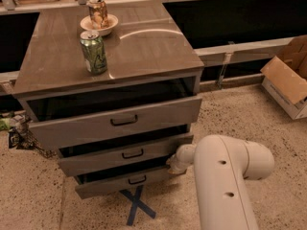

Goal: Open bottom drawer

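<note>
Bottom drawer (115,185) is sitting at the foot of the table (144,51), lowest of three, just above the floor. It is standing pulled out a little, with a dark gap showing above its narrow front. Its small black handle (137,179) is hanging at the middle of the front, nothing touching it.

Gripper (171,164) is sitting at the right end of the drawer fronts, where the bottom drawer and the middle drawer (96,159) are meeting. It is right against the wood there. Whether it is grasping or released, cannot tell, since the wrist is covering it. The white arm (225,186) is coming in from the lower right and filling that corner of the view.

Middle drawer is also standing slightly open, handle at centre. Top drawer (76,128), the tallest front, is standing open too, with a wide dark gap under the tabletop.

On the table, a green can (94,51) is standing upright near the left-middle. Behind it a pale bowl (109,24) is holding a second can (98,12), upright.

A blue tape X (136,205) is lying on the speckled floor (240,114), just in front of the bottom drawer. An open cardboard box (285,80) is sitting at the right edge, well apart from the table. Some dark clutter (17,131) is lying on the floor at the left edge.
</note>
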Action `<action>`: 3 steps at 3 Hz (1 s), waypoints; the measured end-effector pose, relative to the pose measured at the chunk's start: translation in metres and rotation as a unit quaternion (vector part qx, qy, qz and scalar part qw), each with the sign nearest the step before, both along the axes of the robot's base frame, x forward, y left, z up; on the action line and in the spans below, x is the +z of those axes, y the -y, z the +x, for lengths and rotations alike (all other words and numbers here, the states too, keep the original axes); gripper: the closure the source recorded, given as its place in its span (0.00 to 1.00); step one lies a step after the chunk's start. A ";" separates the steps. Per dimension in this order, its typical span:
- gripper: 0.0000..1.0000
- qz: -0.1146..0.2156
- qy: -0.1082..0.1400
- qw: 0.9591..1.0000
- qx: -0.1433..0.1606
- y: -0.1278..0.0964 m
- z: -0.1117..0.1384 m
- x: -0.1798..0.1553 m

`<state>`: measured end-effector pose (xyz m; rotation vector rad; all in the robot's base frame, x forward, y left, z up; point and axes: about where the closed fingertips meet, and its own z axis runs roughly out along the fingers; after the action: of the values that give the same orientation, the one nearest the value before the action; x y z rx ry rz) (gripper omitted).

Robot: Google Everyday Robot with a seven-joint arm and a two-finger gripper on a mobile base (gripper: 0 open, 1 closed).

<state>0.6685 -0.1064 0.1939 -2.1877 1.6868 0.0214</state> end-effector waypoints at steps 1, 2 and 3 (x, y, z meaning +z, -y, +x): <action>0.37 0.000 -0.008 1.000 -0.004 0.000 -0.002 0.005; 0.04 0.004 -0.052 0.998 -0.020 -0.001 -0.009 0.023; 0.02 0.007 -0.088 0.996 -0.034 0.000 -0.015 0.038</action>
<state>0.6535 -0.1060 0.2319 -2.1713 1.8467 0.2130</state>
